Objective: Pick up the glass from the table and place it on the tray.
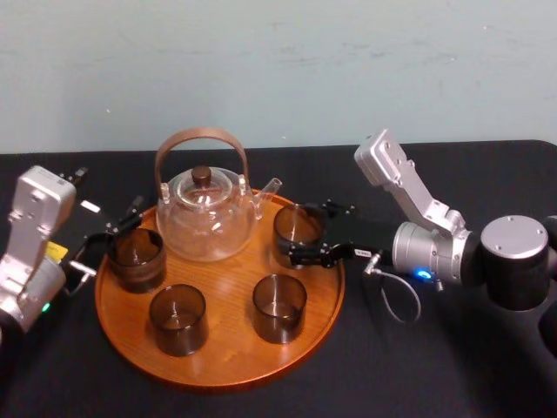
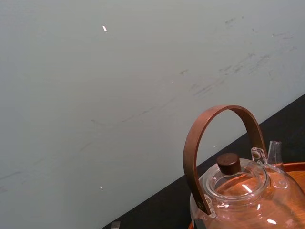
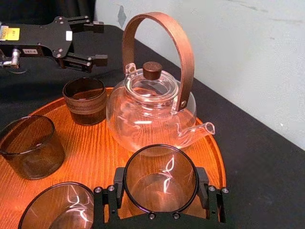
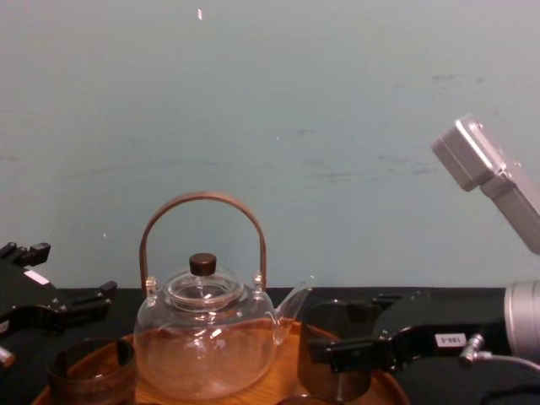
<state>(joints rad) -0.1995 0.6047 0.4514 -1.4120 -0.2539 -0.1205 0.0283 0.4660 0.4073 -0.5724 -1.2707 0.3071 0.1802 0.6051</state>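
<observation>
The round wooden tray (image 1: 218, 370) carries a glass teapot (image 1: 206, 209) and several smoky glasses. My right gripper (image 1: 298, 232) reaches in from the right and is shut on the glass (image 1: 298, 225) at the tray's back right. In the right wrist view its pads (image 3: 119, 183) press against both sides of that glass (image 3: 160, 183), just beside the teapot's spout (image 3: 200, 130). My left gripper (image 1: 109, 239) is open at the tray's left edge, close to the left glass (image 1: 137, 259) but apart from it.
Two more glasses (image 1: 177, 318) (image 1: 279, 306) stand at the tray's front. The teapot's tall wooden handle (image 4: 202, 202) rises in the middle. Black tablecloth (image 1: 452, 366) surrounds the tray, and a pale wall stands behind the table.
</observation>
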